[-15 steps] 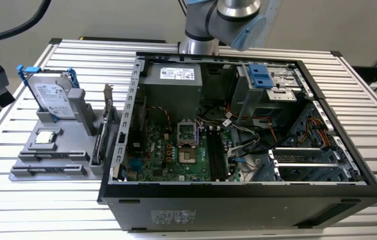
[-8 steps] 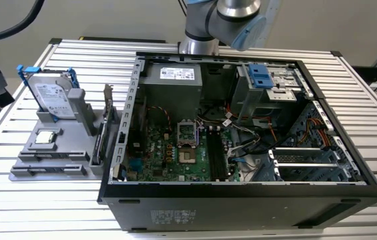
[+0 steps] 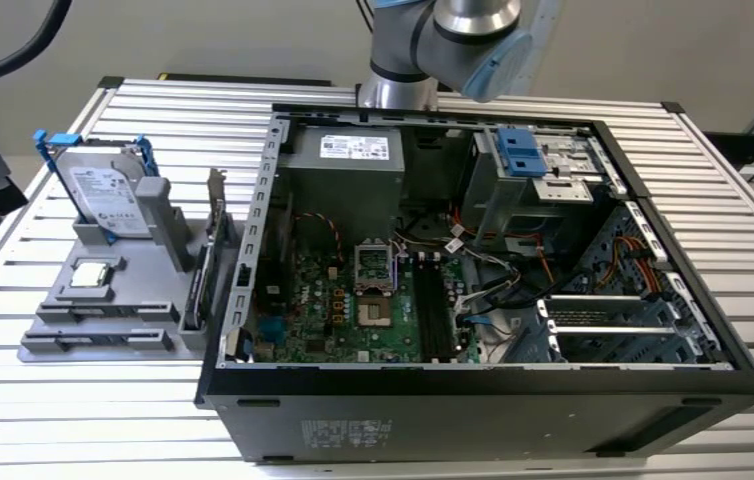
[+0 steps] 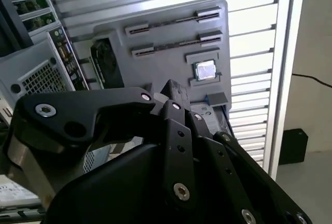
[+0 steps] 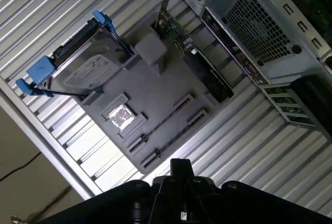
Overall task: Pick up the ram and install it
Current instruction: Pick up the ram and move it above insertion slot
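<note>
My gripper [image 5: 179, 166] hangs high above the grey fixture plate [image 5: 155, 86], which lies on the slatted table beside the open computer case [image 3: 484, 380]. Its fingers stand together, shut, with nothing between them; the black linkage is close in the second wrist view, ending at the gripper tip [image 4: 171, 88]. Two long holders lie at one end of the plate. A thin dark strip in one of them looks like the ram [image 5: 160, 122], edge-on, also seen as a dark strip [image 4: 174, 21]. The black memory slots [image 3: 436, 305] on the motherboard stand bare.
On the plate stand a hard drive in a blue frame [image 3: 108, 195], a processor chip [image 3: 92, 276] and a larger card with a silver bracket [image 3: 198, 280]. The arm [image 3: 464, 40] rises behind the case. Cables [image 3: 497, 270] and a drive cage [image 3: 537, 180] crowd the case's interior.
</note>
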`<state>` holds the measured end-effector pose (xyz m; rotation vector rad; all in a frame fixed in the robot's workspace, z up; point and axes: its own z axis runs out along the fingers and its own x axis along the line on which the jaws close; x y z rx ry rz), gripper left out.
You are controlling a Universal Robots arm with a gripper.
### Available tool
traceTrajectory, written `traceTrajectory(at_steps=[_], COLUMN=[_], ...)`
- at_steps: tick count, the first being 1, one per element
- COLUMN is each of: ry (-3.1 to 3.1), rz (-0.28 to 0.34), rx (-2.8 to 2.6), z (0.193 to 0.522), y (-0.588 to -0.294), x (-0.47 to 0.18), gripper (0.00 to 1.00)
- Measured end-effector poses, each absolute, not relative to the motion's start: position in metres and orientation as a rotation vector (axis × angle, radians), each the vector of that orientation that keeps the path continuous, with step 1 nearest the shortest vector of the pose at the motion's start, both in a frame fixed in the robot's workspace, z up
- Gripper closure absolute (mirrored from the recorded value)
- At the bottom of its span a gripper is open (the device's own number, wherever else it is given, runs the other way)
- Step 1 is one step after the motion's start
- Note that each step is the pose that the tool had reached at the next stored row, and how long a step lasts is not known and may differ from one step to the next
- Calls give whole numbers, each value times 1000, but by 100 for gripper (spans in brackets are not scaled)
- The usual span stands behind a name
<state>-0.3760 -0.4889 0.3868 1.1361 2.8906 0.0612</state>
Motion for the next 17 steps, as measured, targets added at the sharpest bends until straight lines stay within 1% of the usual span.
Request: traceTrajectory(at_steps=[17], ry=[2813], rz=[58], rx=[1312], z=[387], y=[-489], x=[-377], gripper=[100])
